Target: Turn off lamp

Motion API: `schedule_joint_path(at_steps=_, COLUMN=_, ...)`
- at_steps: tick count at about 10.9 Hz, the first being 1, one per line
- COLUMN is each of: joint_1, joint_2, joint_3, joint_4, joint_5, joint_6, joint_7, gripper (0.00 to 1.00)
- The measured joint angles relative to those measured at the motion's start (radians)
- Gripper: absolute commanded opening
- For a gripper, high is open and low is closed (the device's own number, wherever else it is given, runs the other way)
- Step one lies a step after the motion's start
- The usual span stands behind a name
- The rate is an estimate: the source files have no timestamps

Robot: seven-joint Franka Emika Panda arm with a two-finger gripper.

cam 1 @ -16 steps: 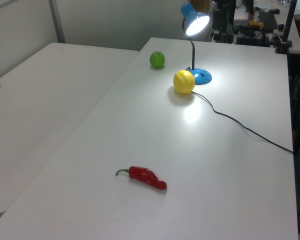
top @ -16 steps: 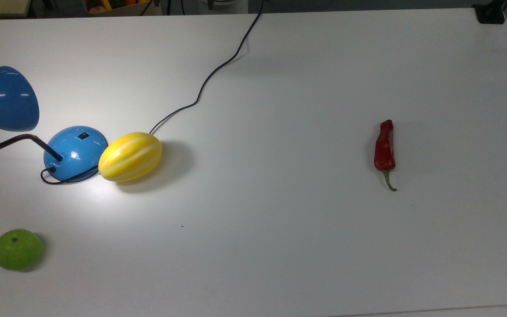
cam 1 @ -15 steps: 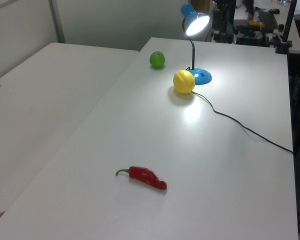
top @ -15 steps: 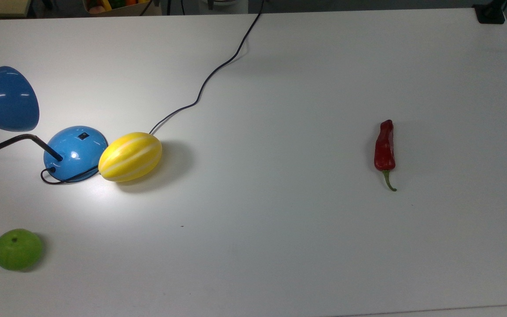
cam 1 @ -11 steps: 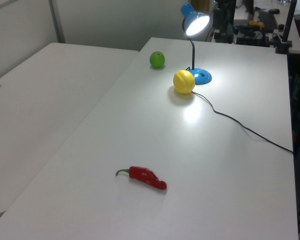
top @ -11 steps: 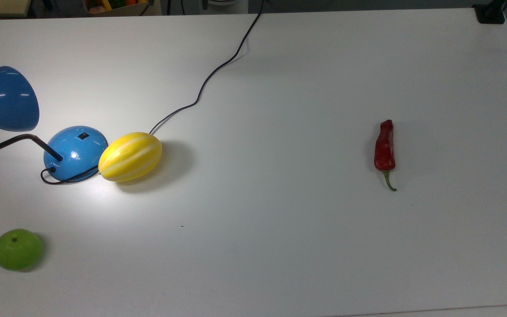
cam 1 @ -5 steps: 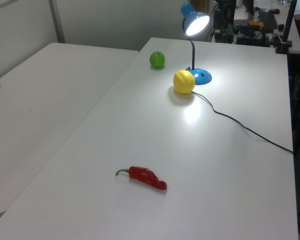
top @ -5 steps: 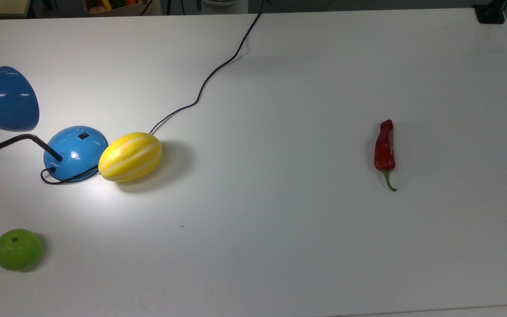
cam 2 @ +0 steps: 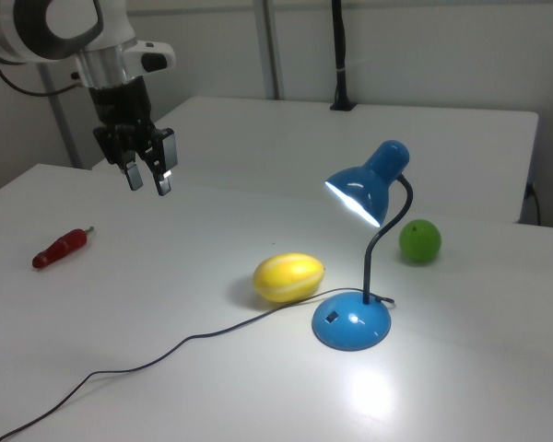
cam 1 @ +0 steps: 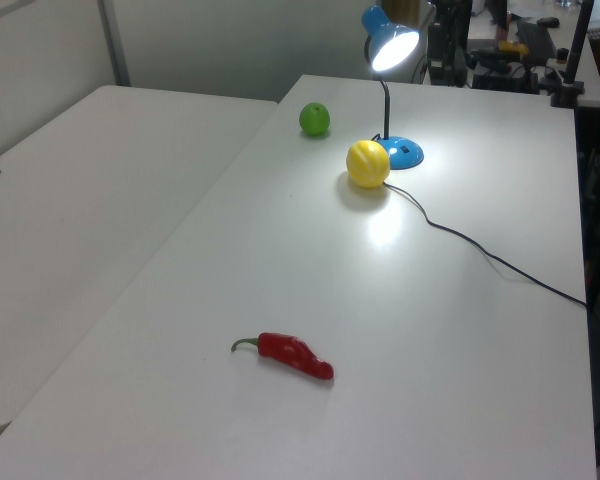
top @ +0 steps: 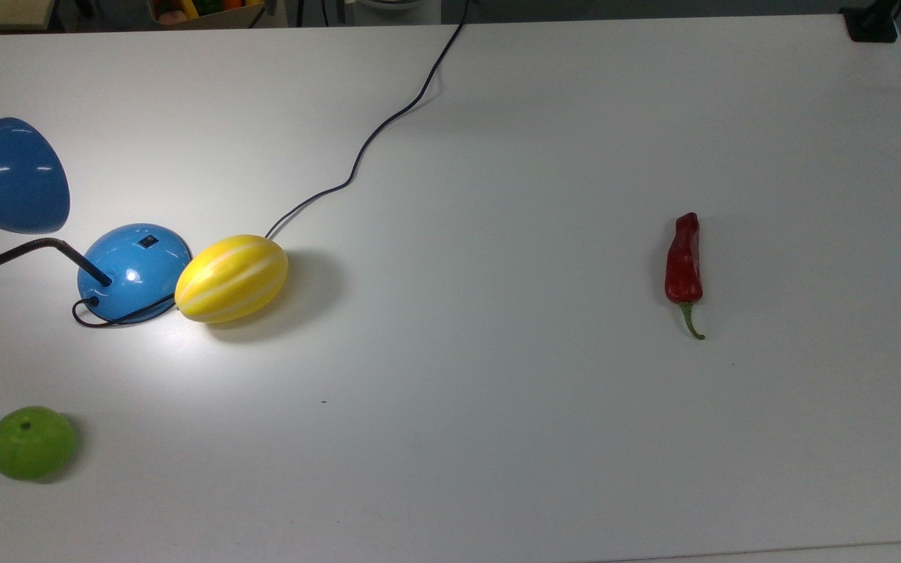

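Note:
The blue lamp is lit. Its cone shade (top: 8,176) (cam 1: 390,42) (cam 2: 364,189) hangs on a black gooseneck over a round blue dome base (top: 134,270) (cam 1: 403,152) (cam 2: 350,322). A small black switch (top: 148,242) (cam 2: 331,318) sits on the base. In the right view my gripper (cam 2: 148,179) hangs high above the table at the right view's upper left, far from the lamp, open with nothing between its fingers.
A yellow striped melon (top: 231,277) (cam 2: 288,276) lies against the base. The black cord (top: 364,148) (cam 2: 138,364) trails across the white table (top: 497,438). A green fruit (top: 31,442) (cam 2: 419,240) and a red chili pepper (top: 683,262) (cam 2: 62,247) lie apart from the lamp.

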Motion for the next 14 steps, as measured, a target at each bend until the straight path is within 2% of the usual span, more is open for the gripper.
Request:
schedule_joint_path(at_steps=6, joint_1=-0.001, joint_2=0.005, joint_3=-0.001, joint_4=-0.007, joint_5=0.0, joint_6=0.0, joint_7=-0.001, gripper=0.0)
schedule_joint_path(at_steps=9, joint_1=-0.043, joint_2=0.03, joint_3=-0.004, joint_4=-0.037, joint_5=-0.004, joint_6=0.053, joint_7=-0.001, gripper=0.0)
schedule_joint_path(at_steps=14, joint_1=-0.113, joint_2=0.059, joint_3=-0.006, joint_4=-0.223, joint_5=-0.004, joint_6=0.292, joint_7=0.023, gripper=0.0)
